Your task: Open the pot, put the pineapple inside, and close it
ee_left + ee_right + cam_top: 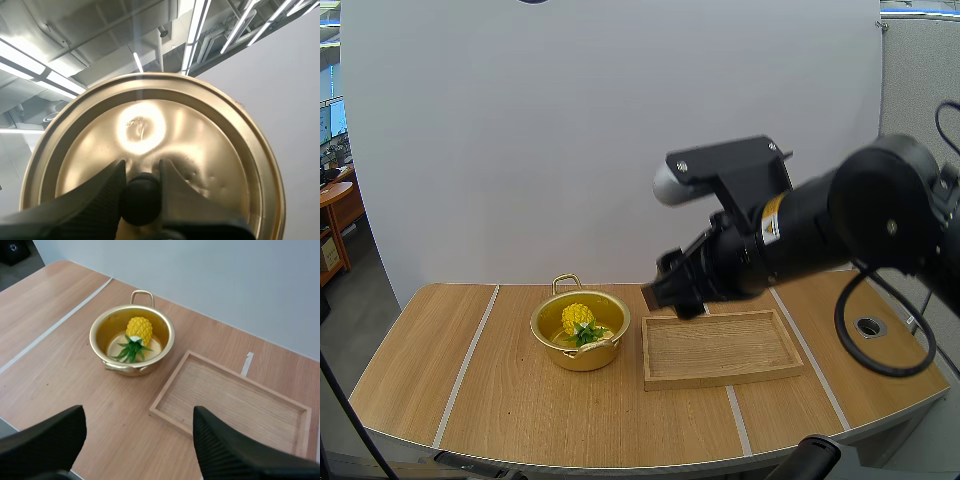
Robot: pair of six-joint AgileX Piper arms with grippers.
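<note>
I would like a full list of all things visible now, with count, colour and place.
pot: 1, gold, open, on the table beside the tray
pineapple: 1, yellow with green leaves, inside the pot
lid: 1, gold, held by its black knob
tray: 1, light wood, on the table
table: 1, brown wood
left fingers: 2, black, shut on the lid's knob
right fingers: 2, black, open, above the table

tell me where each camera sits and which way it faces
High: behind and above the bases, facing forward-down over the table; right arm shows.
Left wrist: on its arm, facing up at the lid; left gripper pinches its knob.
Right wrist: on its arm, facing down; right gripper open.
Shared, high and right wrist: pot, pineapple, tray.
</note>
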